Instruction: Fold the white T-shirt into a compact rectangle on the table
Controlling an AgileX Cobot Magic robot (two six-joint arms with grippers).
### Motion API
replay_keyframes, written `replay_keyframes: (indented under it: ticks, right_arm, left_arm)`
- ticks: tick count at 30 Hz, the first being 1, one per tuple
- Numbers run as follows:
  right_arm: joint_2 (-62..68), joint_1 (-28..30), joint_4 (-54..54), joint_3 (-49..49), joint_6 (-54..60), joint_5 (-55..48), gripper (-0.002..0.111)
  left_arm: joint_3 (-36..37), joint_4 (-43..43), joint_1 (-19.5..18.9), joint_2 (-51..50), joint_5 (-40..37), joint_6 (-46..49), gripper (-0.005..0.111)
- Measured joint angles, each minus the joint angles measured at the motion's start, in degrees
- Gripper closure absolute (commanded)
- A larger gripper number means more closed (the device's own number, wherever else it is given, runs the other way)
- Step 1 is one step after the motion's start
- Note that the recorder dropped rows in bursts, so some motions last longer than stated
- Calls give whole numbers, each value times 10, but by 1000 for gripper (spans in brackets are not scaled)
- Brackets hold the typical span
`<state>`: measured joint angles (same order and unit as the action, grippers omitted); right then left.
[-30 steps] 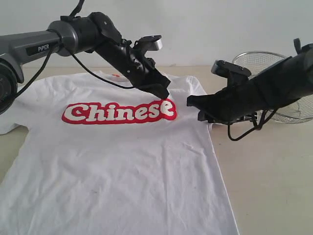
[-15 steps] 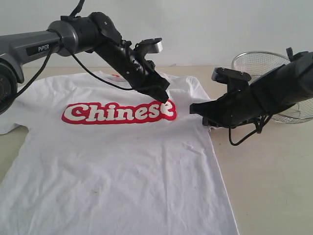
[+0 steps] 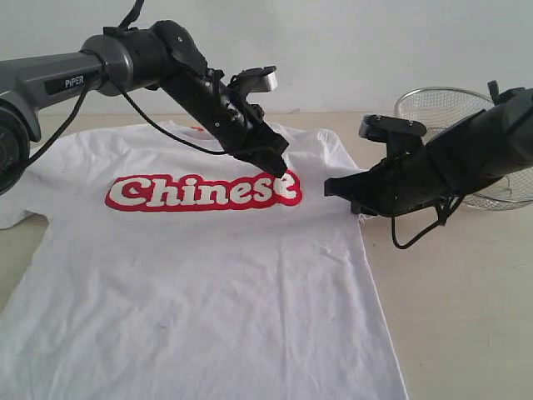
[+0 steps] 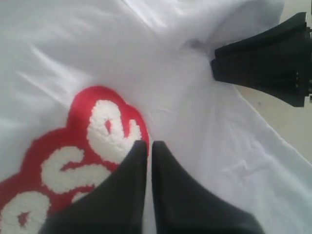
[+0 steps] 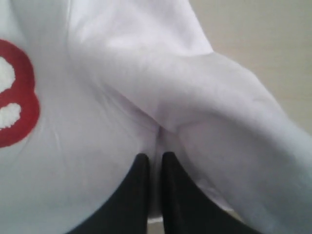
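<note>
Right fingers [image 5: 141,195] just went from part-open to pressed together, pinching a ridge of shirt [image 3: 208,275] by its sleeve-side edge, so I'd guess you've got your grip for the first fold. Left fingers [image 4: 122,195] are squeezed together and look empty, tips in the air near the last red "e". The shirt's spread flat on the tabletop [image 3: 450,317].

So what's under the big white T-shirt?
The white T-shirt lies spread on the table, and the pale tabletop shows around its edges. The part of the table right beneath it is covered by the cloth, so anything there cannot be seen.
</note>
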<state>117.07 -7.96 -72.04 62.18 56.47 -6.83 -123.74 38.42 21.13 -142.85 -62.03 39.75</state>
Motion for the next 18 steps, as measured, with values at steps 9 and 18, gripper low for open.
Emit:
replay_keyframes:
  ticks: [9,18]
  right_arm:
    - [-13,0,0,0,5,-9,61]
    - [-23,0,3,0,26,-13,65]
  left_arm:
    - [0,-7,0,0,0,-4,102]
    - [0,-9,0,0,0,-9,102]
